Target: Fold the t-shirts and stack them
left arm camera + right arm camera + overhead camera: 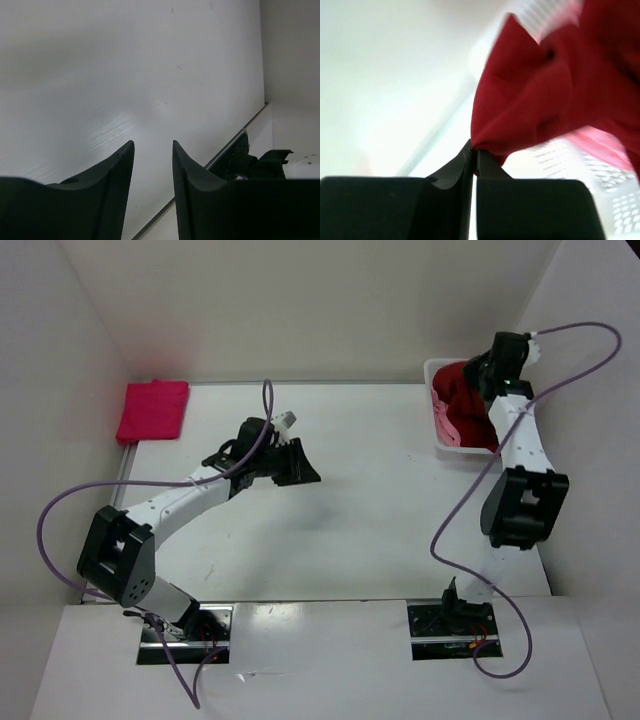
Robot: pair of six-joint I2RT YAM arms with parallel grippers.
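Note:
A folded magenta-pink t-shirt [153,410] lies at the table's far left. The dark red t-shirt [468,398] bulges out of the white mesh basket [441,441] at the far right, with a light salmon-pink t-shirt [447,426] under it. My right gripper [480,375] is raised above the basket; in the right wrist view it [475,148] is shut on a fold of the dark red t-shirt [545,95]. My left gripper [300,468] hovers over the bare table centre; in the left wrist view it [153,145] stands partly open with nothing between its fingers.
White walls close the table on the left, back and right. The right arm's elbow [524,505] hangs over the table's right edge. The left arm [170,505] stretches diagonally across the left half. A metal rail [220,160] runs along the table's edge.

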